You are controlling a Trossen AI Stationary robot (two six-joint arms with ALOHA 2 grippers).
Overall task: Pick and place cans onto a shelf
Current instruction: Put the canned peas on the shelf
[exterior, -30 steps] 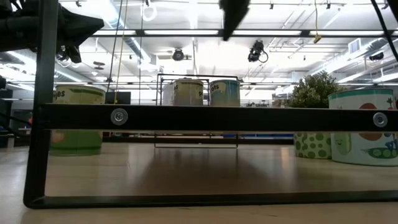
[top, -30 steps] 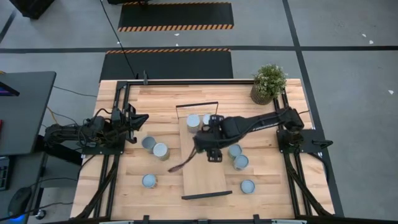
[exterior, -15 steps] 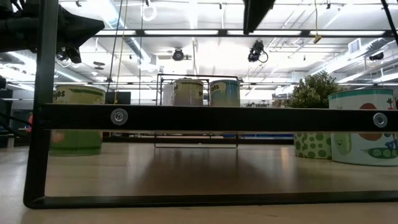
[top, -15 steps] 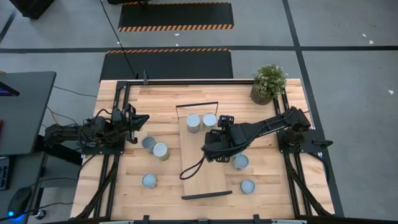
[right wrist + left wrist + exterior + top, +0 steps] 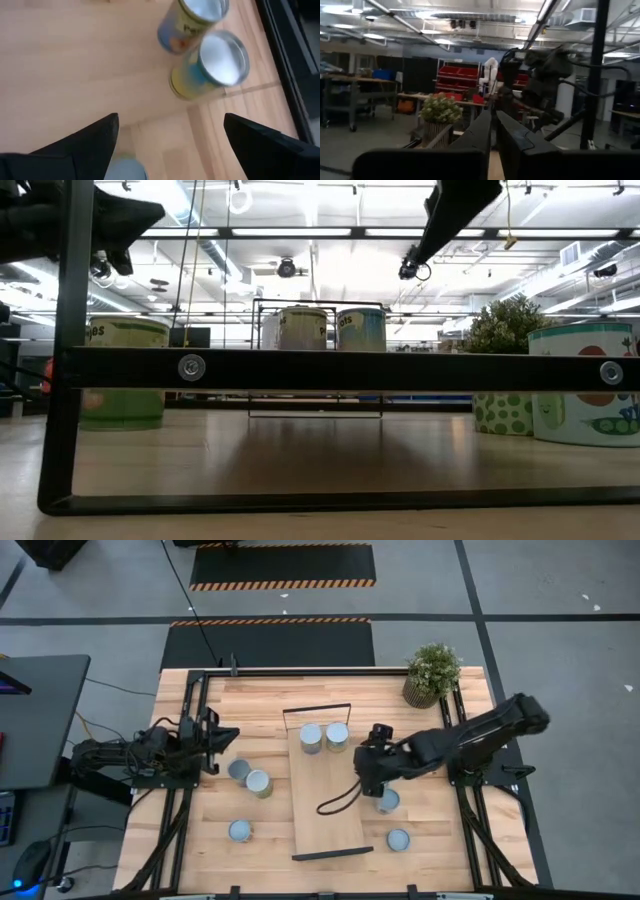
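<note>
Right gripper (image 5: 371, 783): mine, wide open, empty, hanging over the shelf's right edge, above a can.
Can below (image 5: 125, 169): only its top edge shows between my fingers (image 5: 92, 137).
Shelf (image 5: 325, 810): long board mid-bench, two cans (image 5: 325, 737) upright side by side at its far end.
Loose cans: three right of the shelf (image 5: 398, 839), three left of it (image 5: 258, 783), all on the bench (image 5: 260, 700).
Left gripper (image 5: 226, 733): fingers closed together, empty, raised at the bench's left side.
Plant (image 5: 432, 674): far right corner.

An industrial workshop: hazard-striped floor mats (image 5: 283, 564), red parts bins (image 5: 464, 79), exposed ceiling ducts (image 5: 470, 16).
</note>
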